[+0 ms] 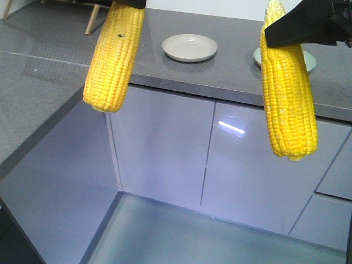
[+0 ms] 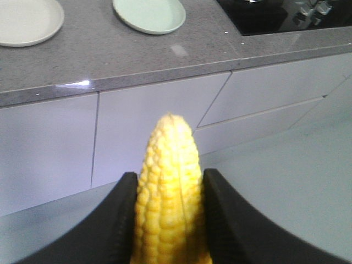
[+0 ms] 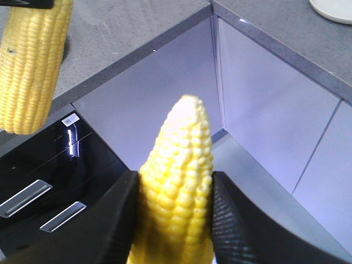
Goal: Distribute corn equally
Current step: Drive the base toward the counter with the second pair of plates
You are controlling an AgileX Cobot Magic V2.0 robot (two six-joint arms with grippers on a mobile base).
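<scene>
Two cobs of corn, both held in the air on the near side of the table point(image 1: 231, 71). The left pincer point(image 2: 170, 181) is clamped on the left cob point(image 1: 114, 55), and the right pincer point(image 3: 175, 179) is clamped on the right cob point(image 1: 287, 93). Far on the table lie a white plate point(image 1: 190, 48) to the left and a green plate point(image 2: 149, 14) to the right, both bare. Judged progress: both cobs are picked up but none is delivered. What remains is to carry one cob to each plate and release it.

Grey countertop point(image 2: 137, 58); a cream plate point(image 2: 27, 21) and a pale green plate point(image 2: 149, 15) lie on it, apart; black cooktop point(image 2: 275, 19) alongside.
</scene>
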